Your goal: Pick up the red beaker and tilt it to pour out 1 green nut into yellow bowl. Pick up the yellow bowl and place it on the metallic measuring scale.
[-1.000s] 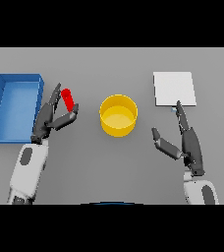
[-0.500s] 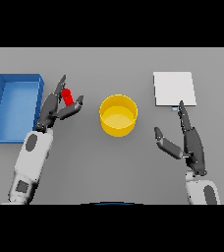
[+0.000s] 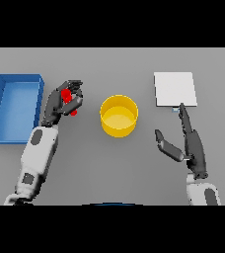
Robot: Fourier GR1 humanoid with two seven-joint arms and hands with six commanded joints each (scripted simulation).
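The red beaker (image 3: 68,100) shows only in patches between the curled fingers of my left hand (image 3: 61,101), which is shut on it left of the yellow bowl (image 3: 119,115). The bowl stands upright at the table's middle, a short gap from the hand; its inside looks plain yellow and no green nut can be made out. The metallic measuring scale (image 3: 175,89) lies flat at the back right. My right hand (image 3: 191,143) hovers open at the front right, fingers pointing toward the scale, thumb spread toward the bowl.
A blue tray (image 3: 16,106) sits at the left edge, close beside my left forearm. Grey table lies between the bowl and the scale.
My left hand has reached forward and closed its fingers round the red beaker, which now sits inside the grip. The right hand has held its place.
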